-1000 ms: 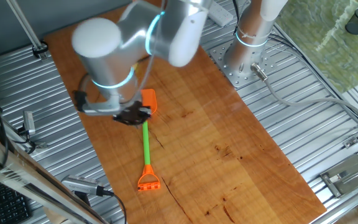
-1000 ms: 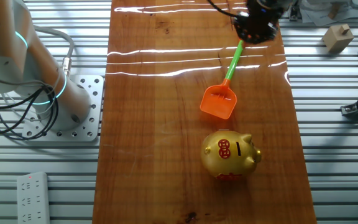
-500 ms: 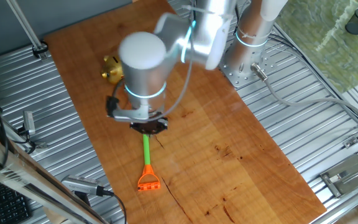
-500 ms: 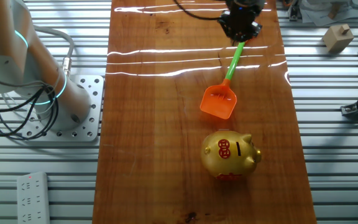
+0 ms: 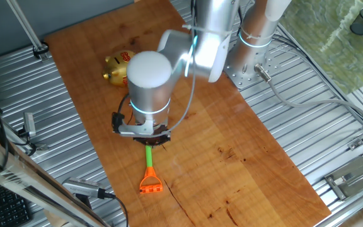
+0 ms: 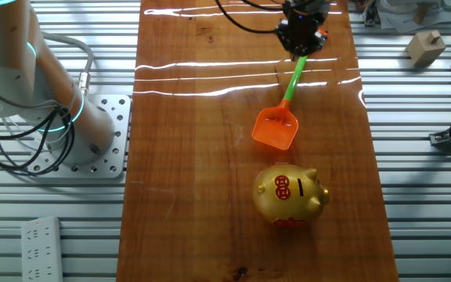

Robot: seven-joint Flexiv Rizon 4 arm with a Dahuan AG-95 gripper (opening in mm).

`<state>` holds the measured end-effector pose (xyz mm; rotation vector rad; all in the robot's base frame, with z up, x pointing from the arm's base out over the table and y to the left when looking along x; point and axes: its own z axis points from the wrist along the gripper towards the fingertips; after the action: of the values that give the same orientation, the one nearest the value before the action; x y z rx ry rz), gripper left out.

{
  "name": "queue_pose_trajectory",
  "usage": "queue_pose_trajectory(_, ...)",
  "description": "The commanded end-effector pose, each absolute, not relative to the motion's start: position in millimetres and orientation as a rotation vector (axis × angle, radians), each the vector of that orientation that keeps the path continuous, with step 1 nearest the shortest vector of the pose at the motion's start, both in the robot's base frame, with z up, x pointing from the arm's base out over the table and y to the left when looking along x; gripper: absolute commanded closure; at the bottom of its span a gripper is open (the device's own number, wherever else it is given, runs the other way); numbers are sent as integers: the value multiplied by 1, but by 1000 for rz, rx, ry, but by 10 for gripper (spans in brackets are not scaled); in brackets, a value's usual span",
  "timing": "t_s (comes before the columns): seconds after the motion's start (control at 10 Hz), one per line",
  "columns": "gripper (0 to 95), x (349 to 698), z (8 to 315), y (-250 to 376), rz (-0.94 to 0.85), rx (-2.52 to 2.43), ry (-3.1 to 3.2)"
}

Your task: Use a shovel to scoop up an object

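The shovel lies flat on the wooden board. Its green shaft (image 5: 149,157) and orange D-loop (image 5: 150,184) show in one fixed view, where the arm hides the blade. The other fixed view shows the orange blade (image 6: 275,129) and the shaft (image 6: 294,78). My gripper (image 5: 150,140) hangs low over the shaft, nearer the loop end, and also shows in the other fixed view (image 6: 300,39). Its fingers are dark and partly hidden, so I cannot tell whether they are open or shut on the shaft. No tiny grey-tan block shows on the board.
A shiny gold piggy bank (image 6: 290,193) stands just beyond the blade and also shows in one fixed view (image 5: 117,66). A larger tan block (image 6: 425,47) sits on the metal table beside the board. The arm's base (image 5: 251,60) is bolted beside the board (image 5: 244,145).
My gripper has come down and sideways over the shaft. The shovel and the piggy bank have not moved.
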<state>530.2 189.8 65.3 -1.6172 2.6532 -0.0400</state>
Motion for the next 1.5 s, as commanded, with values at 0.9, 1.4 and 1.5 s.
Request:
queue_pose_trajectory(0.9, 950, 534, 62, 167, -139, -1752, 2626)
queue_pose_trajectory(1.4, 380, 536, 58, 156, -150, -1854, 2588)
queue_pose_trajectory(1.5, 380, 536, 58, 155, -162, -1868, 2578)
